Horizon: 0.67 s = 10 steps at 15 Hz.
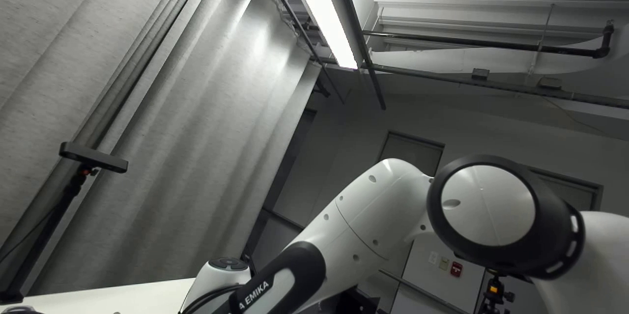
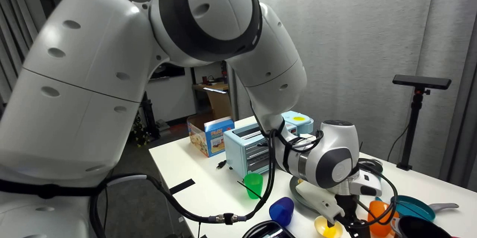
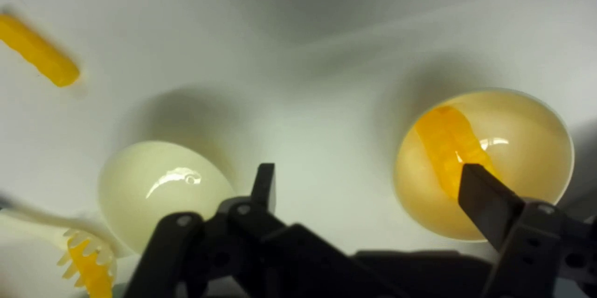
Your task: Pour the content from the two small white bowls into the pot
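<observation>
Tool (image 3: 371, 190) spread wide, holding nothing | bowl (image 3: 531, 153) mouth up | yellow piece (image 3: 451, 146) inside slants upper-left to lower-right, wrist view

White table (image 2: 175, 167) is noted in both exterior views; on it are set a blue printed cardboard box (image 2: 213, 137), a pale-blue boxy toaster oven (image 2: 235, 152), a short black strip (image 2: 182, 186), a green translucent cup (image 2: 255, 183), a dark-blue cup (image 2: 282, 211), an orange cup (image 2: 377, 211), a round teal frying pan (image 2: 414, 208) and a slim black stand (image 2: 412, 126). In the wrist view, a small glossy white bowl (image 3: 158, 181), a small round cream bowl (image 3: 527, 149) and a yellow ridged stick (image 3: 39, 51) are seen apart.
</observation>
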Available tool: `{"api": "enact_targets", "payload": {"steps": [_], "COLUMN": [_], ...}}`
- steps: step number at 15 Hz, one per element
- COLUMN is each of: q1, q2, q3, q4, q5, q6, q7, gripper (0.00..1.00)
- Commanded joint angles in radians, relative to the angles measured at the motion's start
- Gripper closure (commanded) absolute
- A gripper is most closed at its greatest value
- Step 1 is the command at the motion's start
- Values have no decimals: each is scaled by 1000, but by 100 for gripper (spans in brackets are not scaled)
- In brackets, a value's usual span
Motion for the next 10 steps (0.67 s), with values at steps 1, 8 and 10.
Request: {"api": "enact_targets", "payload": {"steps": [1,8,10], "q1": [-47,-54,-55], "q2": [35,84,92], "q3": [35,61,64], "q4": [46,91,102], "q5": [49,67,69], "q6": [-20,-26,-28], "q7": [-36,-63,-64], "gripper": [0,29,45]}}
